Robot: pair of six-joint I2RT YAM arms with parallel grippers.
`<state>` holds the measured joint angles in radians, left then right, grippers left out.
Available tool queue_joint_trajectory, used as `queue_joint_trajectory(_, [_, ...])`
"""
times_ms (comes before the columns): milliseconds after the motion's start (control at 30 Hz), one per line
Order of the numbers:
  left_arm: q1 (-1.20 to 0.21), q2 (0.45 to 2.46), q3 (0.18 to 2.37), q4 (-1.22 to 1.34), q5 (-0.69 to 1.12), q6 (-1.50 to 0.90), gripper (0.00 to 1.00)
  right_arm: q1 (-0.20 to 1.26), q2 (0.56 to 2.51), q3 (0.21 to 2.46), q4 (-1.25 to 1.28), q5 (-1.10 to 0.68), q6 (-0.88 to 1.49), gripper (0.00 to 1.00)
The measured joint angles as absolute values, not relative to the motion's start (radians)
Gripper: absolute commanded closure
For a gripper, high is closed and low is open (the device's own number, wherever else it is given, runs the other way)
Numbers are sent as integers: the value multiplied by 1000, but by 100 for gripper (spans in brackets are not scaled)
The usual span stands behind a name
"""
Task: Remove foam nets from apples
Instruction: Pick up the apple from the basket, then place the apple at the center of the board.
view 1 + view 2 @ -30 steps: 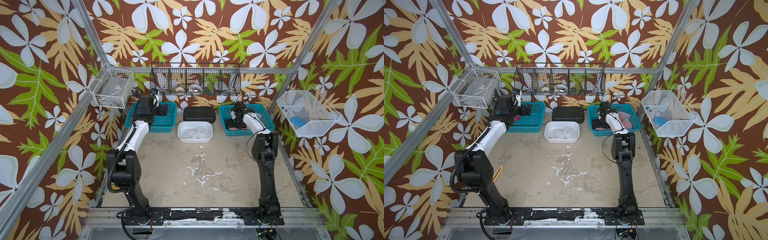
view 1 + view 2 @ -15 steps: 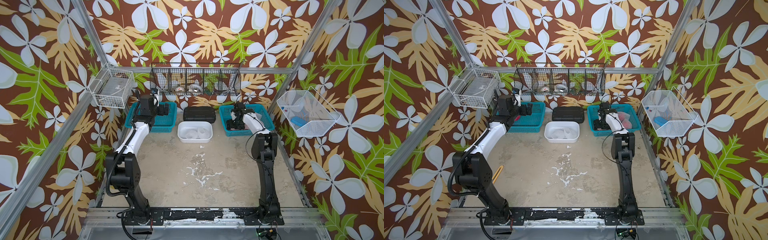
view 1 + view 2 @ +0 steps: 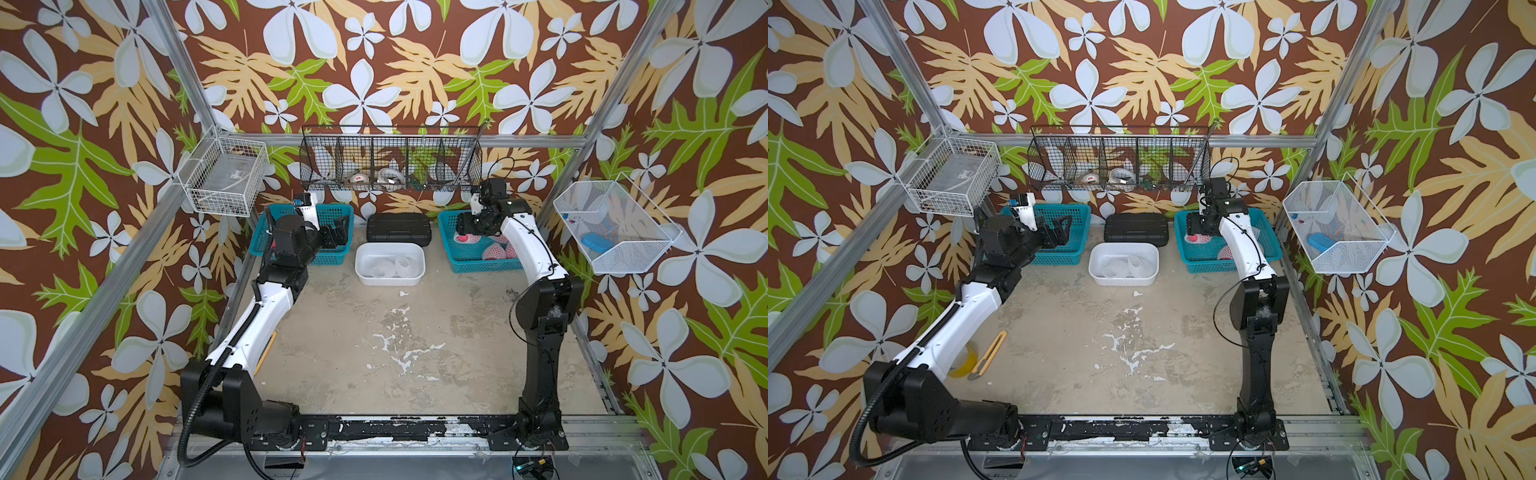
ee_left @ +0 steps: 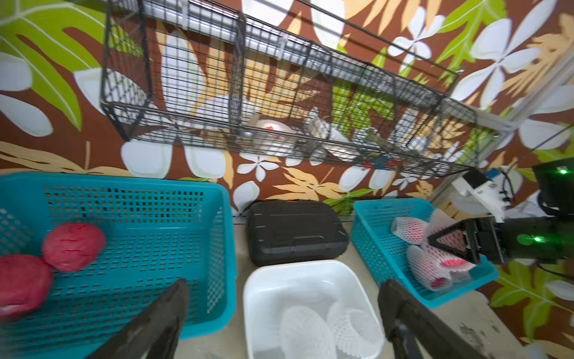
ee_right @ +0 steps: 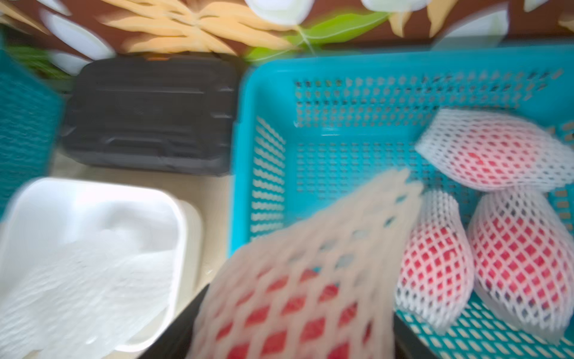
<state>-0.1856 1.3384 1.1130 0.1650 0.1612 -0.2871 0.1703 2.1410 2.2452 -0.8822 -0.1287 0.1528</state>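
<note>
My right gripper (image 5: pixel 295 326) is shut on a netted apple (image 5: pixel 295 295), held over the right teal basket (image 5: pixel 326 71). In both top views that gripper (image 3: pixel 465 232) (image 3: pixel 1196 235) hangs over the basket's left end. Three more netted apples (image 5: pixel 490 155) (image 5: pixel 435 264) (image 5: pixel 521 258) lie in that basket. Two bare red apples (image 4: pixel 73 245) (image 4: pixel 21 279) sit in the left teal basket (image 4: pixel 124 202). Empty foam nets (image 4: pixel 326 329) lie in the white tub (image 4: pixel 248 295). My left gripper (image 4: pixel 285 310) (image 3: pixel 336 235) is open and empty, over the right end of the left basket.
A black case (image 3: pixel 398 227) sits between the baskets at the back. A black wire rack (image 3: pixel 390 162) hangs above it, and white wire baskets (image 3: pixel 224 178) (image 3: pixel 615 228) hang on the side walls. A yellow knife (image 3: pixel 988 351) lies beside the left arm.
The right gripper's jaws have drawn in onto a netted apple in the right basket. The left arm has moved and risen a little and stays open.
</note>
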Motion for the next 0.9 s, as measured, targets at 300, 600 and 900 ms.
queue_joint_trajectory(300, [-221, 1124, 844, 169, 193, -383, 3, 388, 1794, 1759, -701, -267, 205, 29])
queue_joint_trajectory(600, [-222, 999, 589, 73, 218, -369, 3, 629, 1585, 1201, -445, -273, 216, 30])
queue_joint_trajectory(900, [-225, 1062, 498, 122, 214, -393, 5, 778, 1719, 1091, -285, -94, 290, 29])
